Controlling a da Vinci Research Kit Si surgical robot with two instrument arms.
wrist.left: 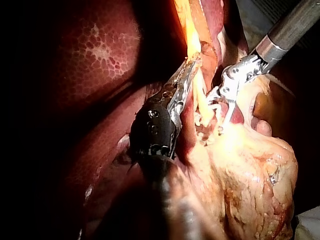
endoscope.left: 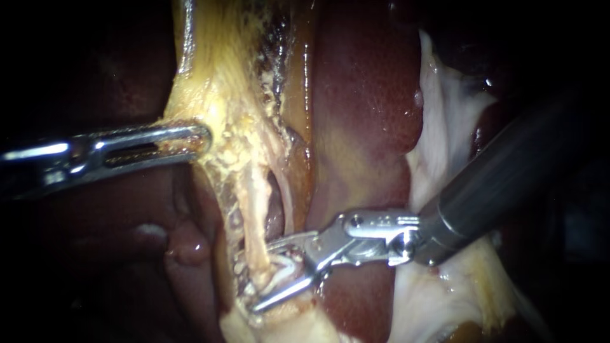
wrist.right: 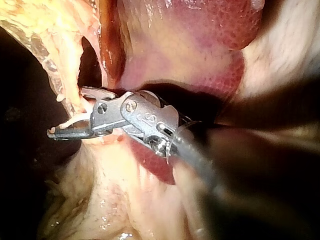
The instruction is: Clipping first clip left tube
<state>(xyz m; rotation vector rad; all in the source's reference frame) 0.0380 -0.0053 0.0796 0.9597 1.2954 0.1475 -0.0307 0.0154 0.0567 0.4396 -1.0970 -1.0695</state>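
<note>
The smooth, wet, dark red liver [endoscope.left: 362,95] fills the middle of the endoscope view. Over it hangs a broad sheet of yellow fatty tissue [endoscope.left: 222,76], crumbly and granular along its edge. To the right lies a white, filmy membrane [endoscope.left: 445,127]. The right instrument [endoscope.left: 262,277] is a thick, dark matte shaft with a jointed bright-metal wrist. It ends in two thin, straight steel jaws that stand moderately apart with a clear gap, one on either side of the tube, straddling it and not clamped. The left instrument [endoscope.left: 202,136], polished metal with long slotted jaws, is closed flat on the edge of the fatty tissue. The left tube [endoscope.left: 256,228], a thin, pale tan, stringy cord, runs down from the fatty tissue beside a dark window. It passes between the right instrument's jaws.
</note>
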